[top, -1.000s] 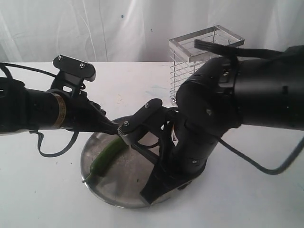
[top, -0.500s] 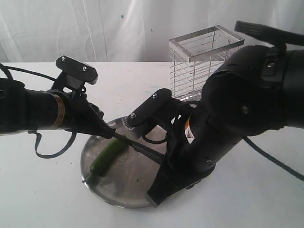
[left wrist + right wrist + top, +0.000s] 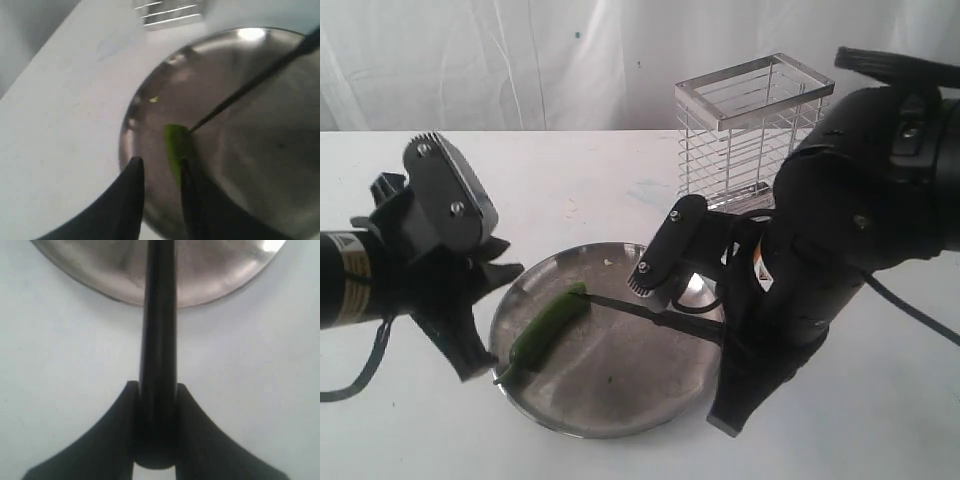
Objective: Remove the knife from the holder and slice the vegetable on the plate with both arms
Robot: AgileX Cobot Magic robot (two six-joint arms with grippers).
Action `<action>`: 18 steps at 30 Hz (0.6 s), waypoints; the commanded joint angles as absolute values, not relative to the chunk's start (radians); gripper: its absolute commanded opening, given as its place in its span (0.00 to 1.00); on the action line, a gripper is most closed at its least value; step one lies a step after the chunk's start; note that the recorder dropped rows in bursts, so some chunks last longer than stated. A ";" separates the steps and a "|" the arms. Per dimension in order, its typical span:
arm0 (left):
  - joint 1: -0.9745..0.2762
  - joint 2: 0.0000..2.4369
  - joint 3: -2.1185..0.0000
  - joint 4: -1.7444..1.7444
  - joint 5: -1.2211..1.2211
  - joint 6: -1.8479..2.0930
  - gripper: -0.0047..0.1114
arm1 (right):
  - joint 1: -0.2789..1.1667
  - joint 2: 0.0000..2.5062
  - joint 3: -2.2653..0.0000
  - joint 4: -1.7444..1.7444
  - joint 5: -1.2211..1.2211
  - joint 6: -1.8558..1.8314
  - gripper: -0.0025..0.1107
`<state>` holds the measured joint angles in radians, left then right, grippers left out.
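Observation:
The green chili lies on the left half of the steel plate. My right gripper is shut on the knife's black handle. The knife's dark blade lies low across the plate, its tip at the chili's upper end. In the left wrist view the blade ends at the chili. My left gripper stands open at the plate's left rim with nothing between its fingers. The chrome wire holder stands behind the plate.
The right arm's bulky black body stands just in front of the holder and hangs over the plate's right edge. A white backdrop closes off the rear of the white table. The plate's rim shows beyond the knife handle.
My left arm has drawn back left off the chili and turned, its gripper now open at the plate's rim. My right arm shifted right, keeping the knife in its grip.

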<state>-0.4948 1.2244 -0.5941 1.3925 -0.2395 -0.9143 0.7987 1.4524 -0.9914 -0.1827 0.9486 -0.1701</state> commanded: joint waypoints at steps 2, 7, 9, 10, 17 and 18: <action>-0.500 1.245 -0.572 1.497 -0.333 -0.881 0.36 | 0.791 1.371 -0.988 -0.148 0.958 -0.274 0.02; -0.500 1.286 -0.572 1.497 -0.333 -0.857 0.43 | 0.791 1.305 -0.988 -0.055 0.952 -0.366 0.02; -0.500 1.295 -0.572 1.497 -0.352 -0.838 0.43 | 0.791 1.299 -0.988 -0.055 0.952 -0.366 0.02; -0.500 1.297 -0.572 1.497 -0.360 -0.828 0.43 | 0.791 1.299 -0.988 -0.055 0.952 -0.366 0.02; -0.500 1.297 -0.572 1.463 -0.382 -0.740 0.43 | 0.791 1.299 -0.988 -0.035 0.965 -0.390 0.02; -0.500 1.297 -0.572 1.455 -0.382 -0.730 0.43 | 0.791 1.299 -0.988 -0.033 0.970 -0.391 0.02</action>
<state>-0.4967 1.2996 -0.5768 1.4718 -0.3783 -0.7591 0.7981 1.3065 -0.9899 -0.0498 0.9586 -0.3653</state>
